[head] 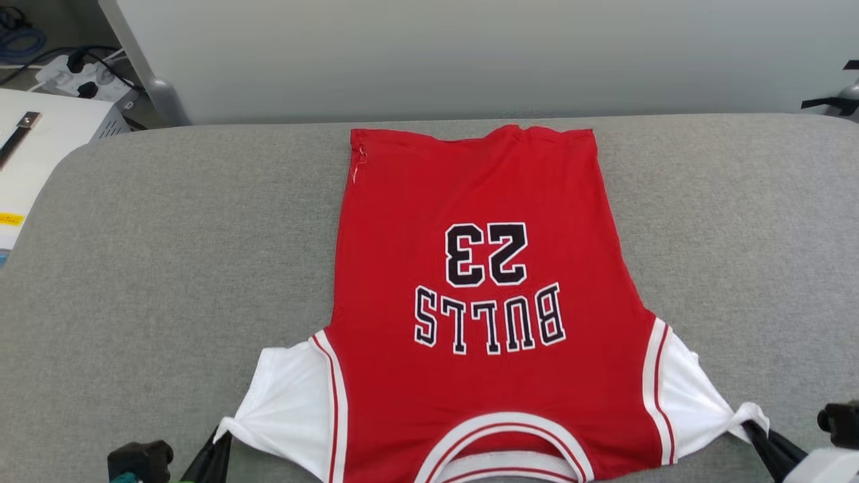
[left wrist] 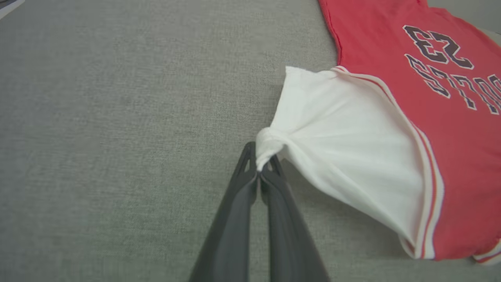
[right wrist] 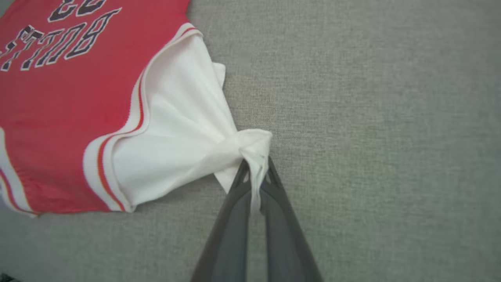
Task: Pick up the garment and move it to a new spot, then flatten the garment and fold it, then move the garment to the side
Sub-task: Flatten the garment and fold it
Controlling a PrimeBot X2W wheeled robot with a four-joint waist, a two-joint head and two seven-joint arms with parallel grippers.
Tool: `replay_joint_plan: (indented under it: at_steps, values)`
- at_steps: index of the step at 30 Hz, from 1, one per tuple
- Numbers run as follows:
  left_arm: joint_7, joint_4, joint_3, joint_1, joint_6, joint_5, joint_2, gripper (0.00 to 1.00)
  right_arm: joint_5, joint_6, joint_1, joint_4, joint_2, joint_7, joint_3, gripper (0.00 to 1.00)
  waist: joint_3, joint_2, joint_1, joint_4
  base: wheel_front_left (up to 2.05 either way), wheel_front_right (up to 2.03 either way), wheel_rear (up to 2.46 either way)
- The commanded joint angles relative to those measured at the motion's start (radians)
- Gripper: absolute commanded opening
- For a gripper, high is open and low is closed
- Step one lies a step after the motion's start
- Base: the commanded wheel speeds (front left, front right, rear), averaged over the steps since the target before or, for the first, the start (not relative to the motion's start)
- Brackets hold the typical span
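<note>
Far left: past the rounded corner of the grey padded surface you see a white cabinet with a power strip behind it, plugs and cables in its sockets.
Left gripper: the left gripper comes in low at your lower left, its two dark fingers pressed together on the outer edge of the left sleeve. The white cloth is bunched into a small twist at the tips.
Left sleeve: pulled outward into a taut fan from the red body toward the pinch, and lifted a little off the padding near the tips.
Garment: the garment lies front up in the middle of the padded surface. Its collar is at the near edge and its hem is at the far side, just short of the pale panel.
Print: the number 23 and the BULLS lettering read upside down to you. The red cloth around them is mostly smooth.
Right sleeve: the right sleeve is drawn out the same way, gathered to a point.
Right gripper: the right gripper is clamped tight on that sleeve's edge at your lower right, with a strip of white cloth running down between the fingers.
</note>
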Motion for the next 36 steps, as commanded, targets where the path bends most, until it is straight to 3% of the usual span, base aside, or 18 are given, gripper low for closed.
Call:
replay_joint_plan:
  at_steps: [1,7,8,9,10,18,24,29,36]
  values:
    - [-0.006,0.005,0.015,0.026,0.010,-0.003,0.001,0.00,-0.014,-0.002,0.044,-0.007,-0.009,0.014,-0.026,0.00,-0.003,0.0000,0.0001,0.003,0.00,0.00,0.00]
    - [-0.006,0.004,0.018,0.034,0.002,0.017,-0.018,0.00,-0.067,-0.002,0.121,-0.064,0.031,0.053,-0.131,0.00,0.004,0.0000,0.0001,0.003,0.00,0.00,0.00]
    - [-0.006,0.002,0.019,0.030,-0.001,0.020,-0.021,0.00,-0.075,-0.002,0.123,-0.072,0.040,0.056,-0.152,0.08,0.006,0.0000,0.0001,0.003,0.00,0.00,0.00]
    - [-0.006,-0.002,0.022,0.023,-0.004,0.025,-0.027,0.00,-0.085,-0.002,0.126,-0.084,0.051,0.065,-0.174,0.41,0.008,0.0000,0.0001,0.004,0.00,0.00,0.00]
    - [-0.006,-0.006,0.026,0.017,-0.007,0.027,-0.033,0.00,-0.092,-0.002,0.127,-0.094,0.060,0.071,-0.193,0.99,0.009,0.0000,0.0001,0.005,0.00,0.00,0.00]
    - [-0.006,-0.058,0.048,-0.032,-0.017,0.083,-0.081,0.00,-0.160,-0.002,0.096,-0.275,0.071,0.122,-0.398,1.00,0.034,0.0000,0.0001,0.022,0.00,0.00,0.00]
    - [-0.006,-0.114,0.074,-0.052,-0.015,0.145,-0.118,0.00,-0.223,-0.002,-0.079,-0.456,0.041,0.241,-0.543,1.00,0.091,0.0000,0.0001,0.060,0.00,0.00,0.00]
    - [-0.006,-0.161,0.086,-0.098,-0.022,0.197,-0.155,0.00,-0.237,-0.002,-0.319,-0.523,0.034,0.460,-0.557,1.00,0.184,0.0000,0.0001,0.117,0.00,0.00,0.00]
    - [-0.006,-0.210,0.095,-0.157,-0.047,0.261,-0.222,0.00,-0.211,-0.002,-0.668,-0.389,-0.043,0.886,-0.424,1.00,0.327,0.0000,0.0001,0.198,0.00,0.00,0.00]
